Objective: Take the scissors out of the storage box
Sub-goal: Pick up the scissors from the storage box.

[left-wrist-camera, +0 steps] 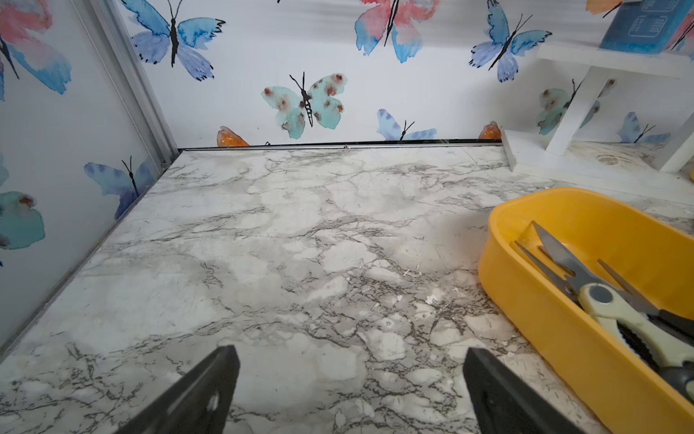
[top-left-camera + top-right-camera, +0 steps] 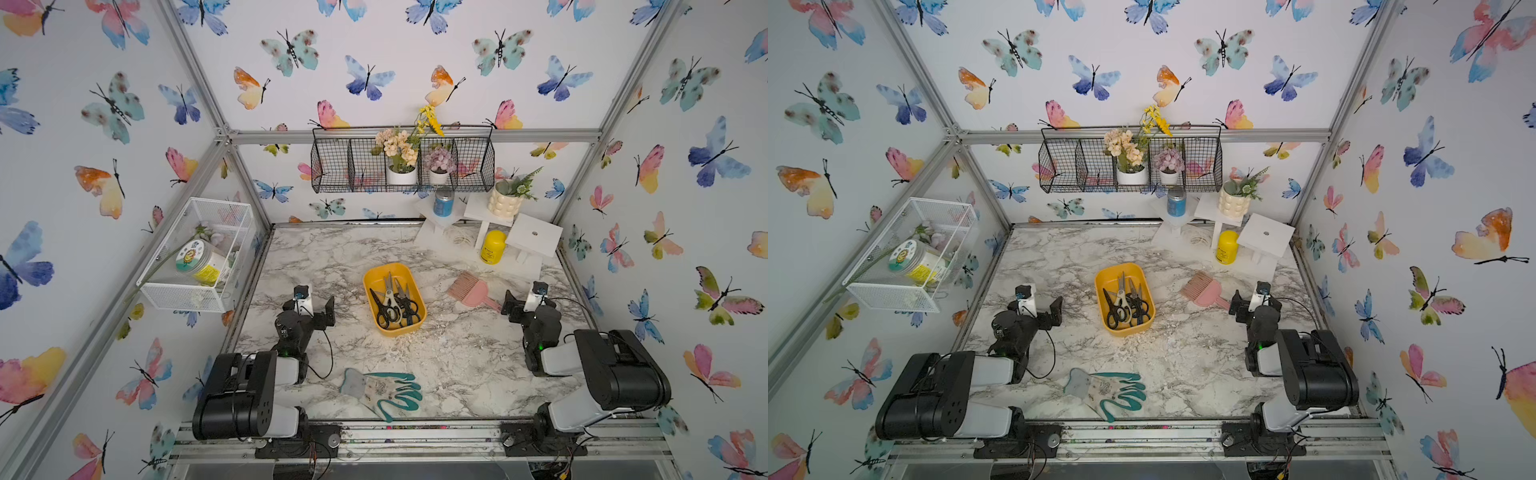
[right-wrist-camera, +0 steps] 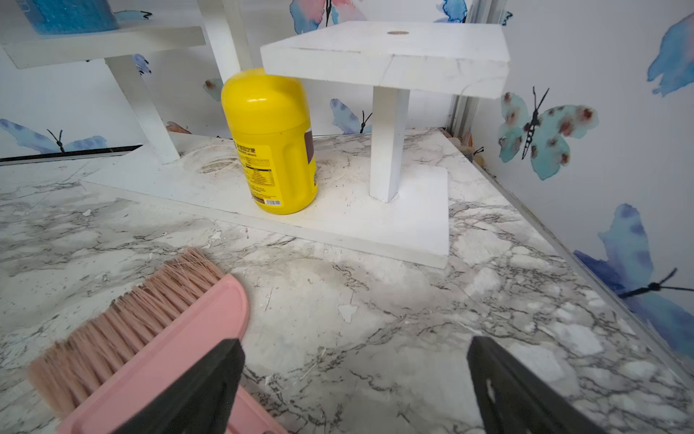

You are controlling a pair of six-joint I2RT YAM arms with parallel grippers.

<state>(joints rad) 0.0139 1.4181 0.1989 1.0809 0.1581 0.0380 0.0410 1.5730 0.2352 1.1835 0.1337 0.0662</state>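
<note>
Inside yellow storage box [image 2: 401, 331]: scissors [image 2: 392, 307] piled, black, cream, blue handles; left tool [image 1: 349, 351], right tool [image 3: 355, 342] spread wide, gripping nothing

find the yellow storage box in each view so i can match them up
In a top view: storage box just below the picture's centre.
In a top view: same, shifted slightly left.
Left wrist: picture's lower right, scissors inside.
Right wrist: not in it.
Shared landmark: white stand, in all four views.

left pincer [image 1: 349, 351] spread wide, right pincer [image 3: 355, 342] likewise, both empty, seemingly hovering low
</note>
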